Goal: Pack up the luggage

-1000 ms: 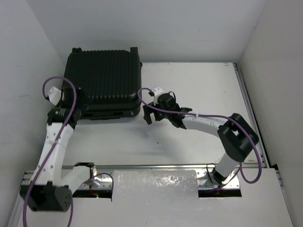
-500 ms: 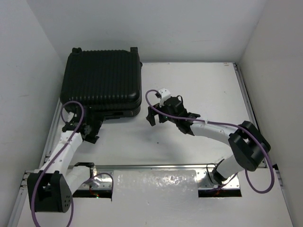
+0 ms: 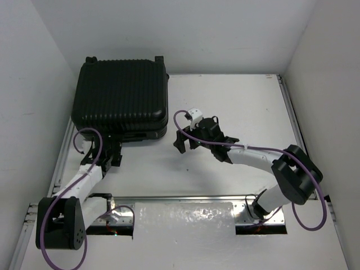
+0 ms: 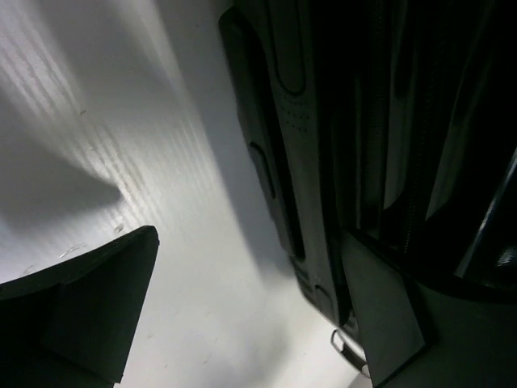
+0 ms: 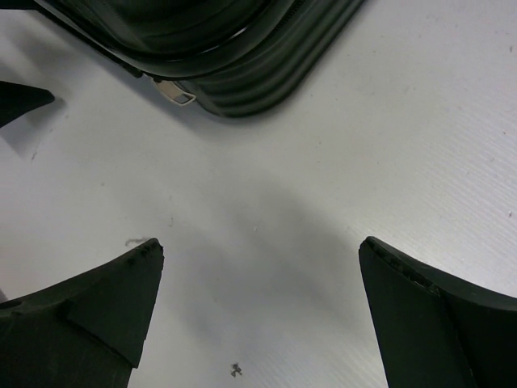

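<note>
From above, the far left corner of the luggage (image 3: pixel 121 95) runs past the table (image 3: pixel 236 107) edge against the wall, and the left gripper (image 3: pixel 109 153) is a dark cluster whose fingers we cannot separate. The left arm lies folded low along the left side, its wrist just near of the case's near left corner. The right arm reaches leftward from its base, with the right gripper (image 3: pixel 187 143) over bare table just beside the case's near right corner. The case lies flat and closed on the far left of the table, its ribbed shell up.

In the left wrist view, the luggage (image 4: pixel 363 121) is mostly deep shadow, and only a recessed side panel and a zipper pull (image 4: pixel 343 343) can be read. The left gripper (image 4: pixel 250 242) is spread wide and holds nothing.

In the right wrist view, only a ribbed rounded corner of the luggage (image 5: pixel 234 48) shows, cut off at the top, and we cannot identify a dark wedge at the left edge. The right gripper (image 5: pixel 258 242) gapes fully over white table, empty.
</note>
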Robot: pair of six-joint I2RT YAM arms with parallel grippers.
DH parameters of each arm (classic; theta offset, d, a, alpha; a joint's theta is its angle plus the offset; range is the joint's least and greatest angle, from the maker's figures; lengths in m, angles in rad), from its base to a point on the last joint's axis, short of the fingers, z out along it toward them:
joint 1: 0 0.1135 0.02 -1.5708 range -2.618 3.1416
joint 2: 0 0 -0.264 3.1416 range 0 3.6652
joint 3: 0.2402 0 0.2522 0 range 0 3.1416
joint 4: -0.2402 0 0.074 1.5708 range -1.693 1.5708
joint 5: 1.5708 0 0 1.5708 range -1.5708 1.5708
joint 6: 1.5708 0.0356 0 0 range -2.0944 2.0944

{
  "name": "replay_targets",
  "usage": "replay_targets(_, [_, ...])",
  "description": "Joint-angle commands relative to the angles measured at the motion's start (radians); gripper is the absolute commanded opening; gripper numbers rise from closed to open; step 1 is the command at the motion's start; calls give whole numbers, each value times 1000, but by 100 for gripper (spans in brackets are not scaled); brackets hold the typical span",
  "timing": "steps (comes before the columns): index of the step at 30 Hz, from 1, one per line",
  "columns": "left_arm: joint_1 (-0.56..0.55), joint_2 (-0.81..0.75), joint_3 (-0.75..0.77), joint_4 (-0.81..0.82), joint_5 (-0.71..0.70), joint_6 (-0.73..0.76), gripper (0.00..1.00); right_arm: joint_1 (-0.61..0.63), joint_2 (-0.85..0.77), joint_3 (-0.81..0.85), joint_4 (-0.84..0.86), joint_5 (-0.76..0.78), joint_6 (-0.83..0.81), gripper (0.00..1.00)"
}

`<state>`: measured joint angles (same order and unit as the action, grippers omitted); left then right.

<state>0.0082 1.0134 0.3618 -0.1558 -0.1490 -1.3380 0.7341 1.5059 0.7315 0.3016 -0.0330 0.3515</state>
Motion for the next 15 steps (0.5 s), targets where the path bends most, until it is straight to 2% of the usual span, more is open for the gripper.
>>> replay_targets(1, [3, -30, -29, 209, -67, -85, 93, -7, 16, 12, 82, -54, -8, 99])
replay_targets(8, [3, 128, 17, 249, -64, -78, 86, -7, 65, 63, 65, -79, -19, 99])
replay_targets(9, [1, 145, 13, 266, -48, -73, 81, -7, 86, 87, 48, -79, -31, 99])
replay_targets(12, [3, 217, -3, 317, -17, -69, 62, 7, 140, 144, 19, -85, -45, 99])
replay_targets(13, [1, 227, -6, 324, -12, -67, 38, 28, 154, 173, 16, -74, -58, 99])
replay_targets(14, [3, 235, -7, 331, -8, -66, 25, 48, 169, 174, 10, -47, -63, 99])
replay_targets(15, [3, 246, -9, 341, -1, -58, 17, 85, 198, 202, 10, -4, -69, 98])
